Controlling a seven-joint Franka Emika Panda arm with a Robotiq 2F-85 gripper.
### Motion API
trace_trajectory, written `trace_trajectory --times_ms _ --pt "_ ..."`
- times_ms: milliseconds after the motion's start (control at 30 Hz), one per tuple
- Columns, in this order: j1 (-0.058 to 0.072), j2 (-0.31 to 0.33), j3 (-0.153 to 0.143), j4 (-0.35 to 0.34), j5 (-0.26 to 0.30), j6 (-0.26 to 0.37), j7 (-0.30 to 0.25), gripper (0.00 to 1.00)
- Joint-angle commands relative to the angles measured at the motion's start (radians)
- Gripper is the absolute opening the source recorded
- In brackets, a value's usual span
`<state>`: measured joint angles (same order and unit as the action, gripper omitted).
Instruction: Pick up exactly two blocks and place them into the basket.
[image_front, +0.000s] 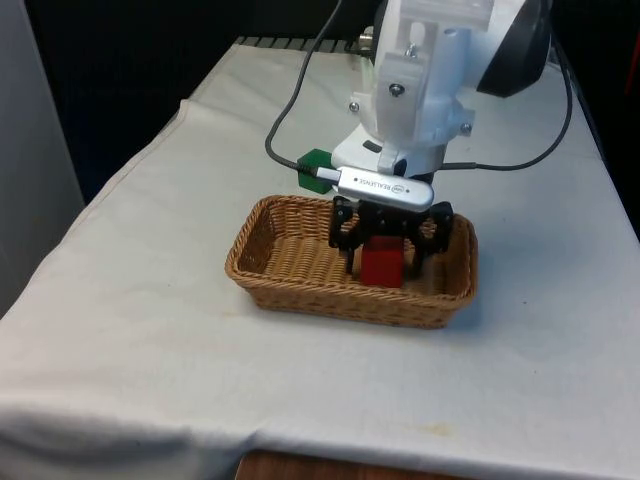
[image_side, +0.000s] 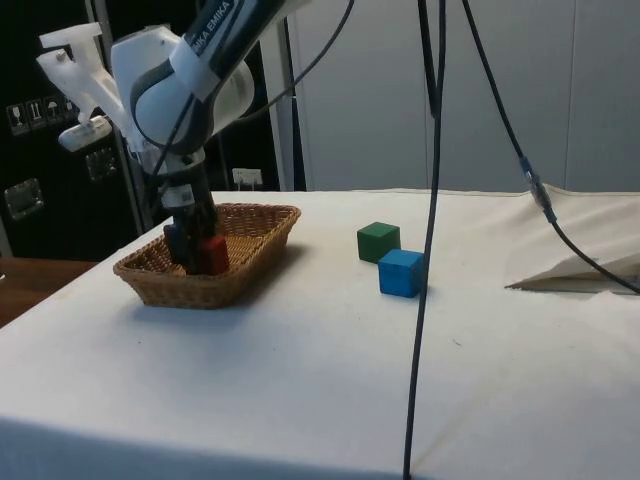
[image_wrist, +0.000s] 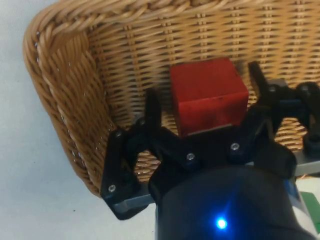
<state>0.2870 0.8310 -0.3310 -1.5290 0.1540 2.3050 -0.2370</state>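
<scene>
The black two-finger gripper (image_wrist: 202, 112) sits inside the oblong woven wicker basket (image_front: 270, 285), fingers (image_wrist: 152, 107) spread either side of the smooth red cube block (image_wrist: 207, 95), not pinching it.

Front and side views share basket (image_front: 300, 285), wrist view close above

a tan woven wicker basket (image_front: 280, 275) at centre frame holds a solid red block (image_front: 381, 262) between the fingers of the black gripper (image_front: 385, 262). in the side view, a plain green block (image_side: 378, 241) and a blue block (image_side: 401, 272) sit right of centre on the white cloth (image_side: 330, 380).
</scene>
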Motion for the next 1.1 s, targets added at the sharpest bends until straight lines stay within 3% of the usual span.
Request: trace_trajectory --times_ms 0,67,100,367,633,667,700,933,967,1067 --pt "0.0 0.001 0.002 -0.003 0.002 0.012 -0.002 0.79" --pt "0.0 0.001 0.002 -0.004 0.002 0.014 -0.001 0.97" --pt "0.0 0.001 0.002 -0.004 0.002 0.015 -0.001 1.0" --pt "0.001 0.0 0.0 -0.005 0.0 0.01 0.0 1.0" --pt "0.006 -0.068 -0.008 -0.087 0.002 0.053 -0.015 1.0" --pt "0.002 -0.05 -0.008 -0.061 0.0 0.031 -0.011 1.0" --pt "0.008 -0.086 -0.009 -0.108 0.0 0.06 -0.015 1.0" --pt "0.018 -0.164 -0.012 -0.197 -0.007 0.093 -0.016 1.0" --pt "0.012 -0.145 -0.008 -0.173 -0.003 0.073 -0.015 1.0" --pt "0.021 -0.195 -0.013 -0.232 -0.011 0.108 -0.015 1.0"
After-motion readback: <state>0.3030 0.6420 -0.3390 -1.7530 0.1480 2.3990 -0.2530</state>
